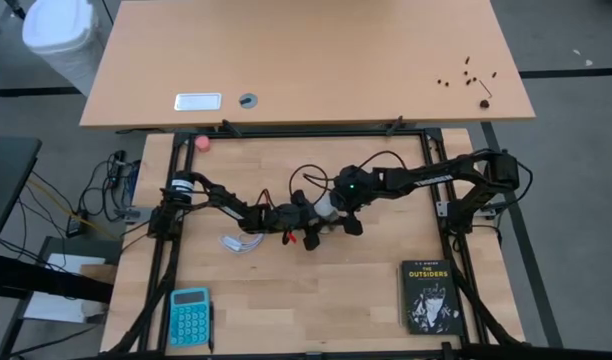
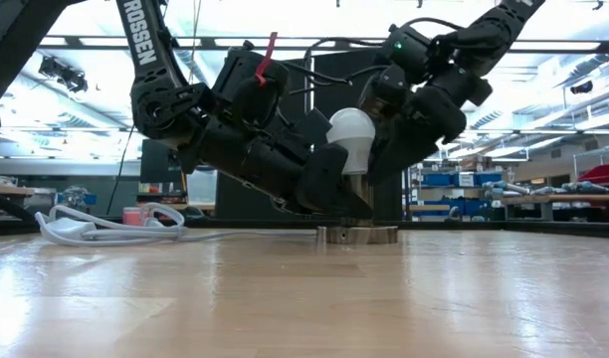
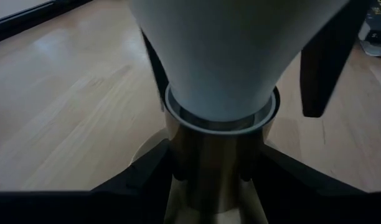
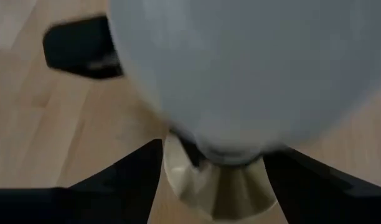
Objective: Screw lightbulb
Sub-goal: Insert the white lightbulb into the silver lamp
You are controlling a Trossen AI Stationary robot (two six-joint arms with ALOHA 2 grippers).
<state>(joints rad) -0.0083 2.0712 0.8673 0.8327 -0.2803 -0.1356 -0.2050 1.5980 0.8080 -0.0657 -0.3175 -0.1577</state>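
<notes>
The white lightbulb [image 2: 350,129] stands upright in the brass socket [image 2: 356,194], whose round base [image 2: 356,235] rests flat on the wooden table. My left gripper [image 3: 210,186] reaches in from the table's left and is shut on the socket below the bulb. My right gripper [image 4: 212,168] comes from the right, slanting down. It is open, with one finger [image 3: 324,68] close beside the bulb's globe and the other on the opposite side. In the high view both grippers meet at the bulb [image 1: 324,205] near the table's middle. My left gripper pinches the socket's brass neck [image 3: 209,155] between its two fingers, just under the bulb's collar. The fingers come almost level from the table's left, tipped slightly down. The socket stands upright with its base on the table.
A coiled white cord [image 2: 96,224] lies on the table left of the socket. A dark book [image 1: 429,296] lies at the near right, a teal calculator [image 1: 189,315] at the near left, and a pink ball [image 1: 202,143] at the far left edge.
</notes>
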